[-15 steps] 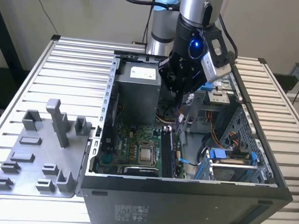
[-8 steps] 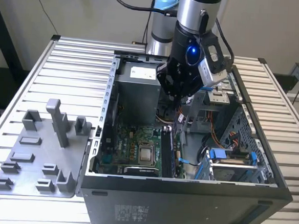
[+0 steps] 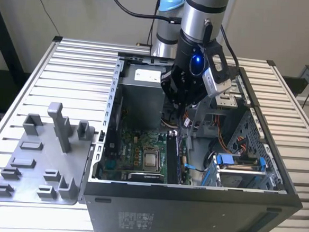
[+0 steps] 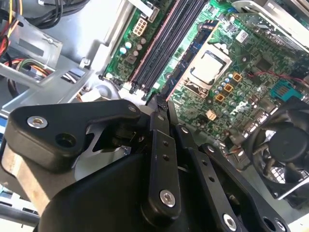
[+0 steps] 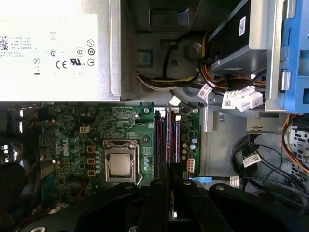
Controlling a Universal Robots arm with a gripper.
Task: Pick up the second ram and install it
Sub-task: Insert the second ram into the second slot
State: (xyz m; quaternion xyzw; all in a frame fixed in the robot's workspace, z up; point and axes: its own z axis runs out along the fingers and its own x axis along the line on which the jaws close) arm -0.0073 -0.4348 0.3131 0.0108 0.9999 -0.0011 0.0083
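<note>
My gripper [image 3: 183, 106] hangs inside the open computer case [image 3: 190, 214], over the motherboard [image 3: 136, 152]. In both wrist views its fingers [image 5: 159, 193] stand close together, just above the near end of the long black memory slots [image 5: 167, 137]. A thin green-black strip, the second ram [image 5: 172, 212], shows edge-on between them. In the second wrist view the gripper [image 4: 161, 104] points at the end of the slots [image 4: 166, 46], beside the silver processor [image 4: 208, 65].
A grey fixture plate [image 3: 40, 156] with upright blocks lies on the slatted table at the exterior view's left. Inside the case are a power supply [image 5: 53, 53], cable bundles [image 5: 212, 87], a blue drive cage [image 3: 236, 164] and a black fan [image 4: 285, 154].
</note>
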